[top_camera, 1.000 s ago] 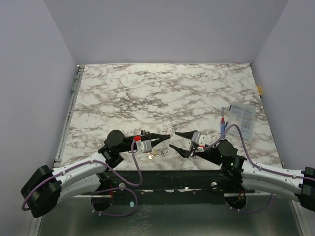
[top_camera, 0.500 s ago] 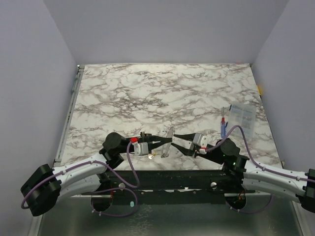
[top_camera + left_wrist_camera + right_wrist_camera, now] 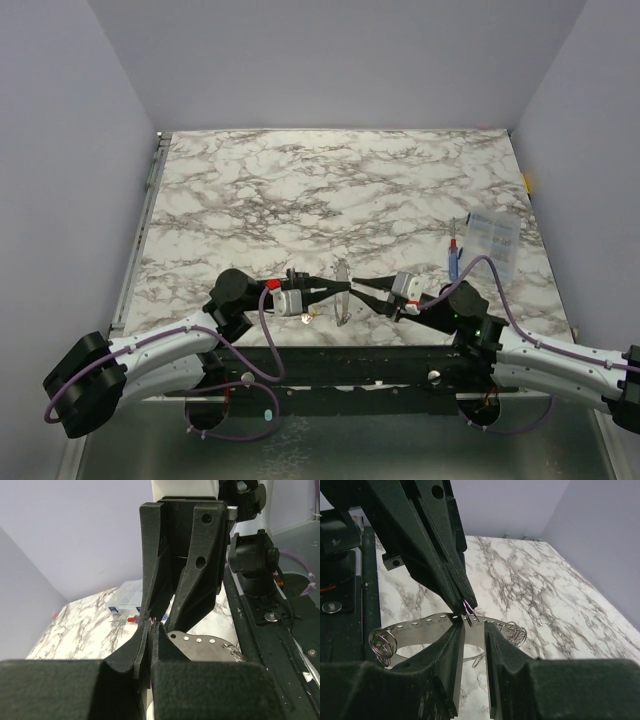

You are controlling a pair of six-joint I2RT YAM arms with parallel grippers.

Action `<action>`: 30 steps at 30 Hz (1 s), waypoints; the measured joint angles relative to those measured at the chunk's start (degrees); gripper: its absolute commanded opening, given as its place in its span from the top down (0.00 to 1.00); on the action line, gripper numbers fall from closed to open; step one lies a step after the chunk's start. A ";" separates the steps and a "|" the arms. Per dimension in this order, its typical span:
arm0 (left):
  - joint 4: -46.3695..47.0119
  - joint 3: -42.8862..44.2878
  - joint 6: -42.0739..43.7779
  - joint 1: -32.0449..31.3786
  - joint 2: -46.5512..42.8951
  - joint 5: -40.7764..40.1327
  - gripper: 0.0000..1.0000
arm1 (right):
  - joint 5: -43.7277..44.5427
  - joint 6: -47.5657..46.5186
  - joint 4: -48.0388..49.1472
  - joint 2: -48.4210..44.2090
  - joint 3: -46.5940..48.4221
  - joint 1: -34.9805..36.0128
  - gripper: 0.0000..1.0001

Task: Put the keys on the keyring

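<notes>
My left gripper (image 3: 338, 284) is shut on the keyring (image 3: 469, 611), a thin wire loop pinched at its fingertips (image 3: 151, 626). The loop sits at the holed rim of a grey disc (image 3: 342, 300), which stands on edge between the two arms. The right gripper (image 3: 474, 629) faces the left gripper tip to tip (image 3: 358, 284). Its jaws stand a little apart just under the loop, with the disc's rim (image 3: 420, 629) behind them. A small brass-gold glint, the keys (image 3: 306, 318), lies on the marble under the left gripper.
More wire rings hang from the disc's rim (image 3: 382, 645). A blue-and-red pen-like stick (image 3: 453, 258) and a clear plastic box (image 3: 493, 243) lie at the right. The table's near edge and the black arm mounts (image 3: 350, 365) are just on the near side of the grippers.
The right gripper has moved in towards the left gripper's tips and its jaws have narrowed. The grey disc now stands on edge between them. The left gripper stays shut.
</notes>
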 measured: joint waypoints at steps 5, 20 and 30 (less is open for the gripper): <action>0.07 0.00 -0.07 0.00 0.13 0.31 1.00 | -0.28 0.07 -0.76 -0.57 0.28 0.00 0.71; 0.46 -0.09 -0.20 0.00 0.31 0.42 1.00 | -1.31 1.16 -1.25 0.09 0.85 0.00 0.85; 2.05 -0.09 -0.17 0.00 0.39 0.42 1.00 | -1.31 5.18 1.53 -0.15 0.07 -0.02 0.95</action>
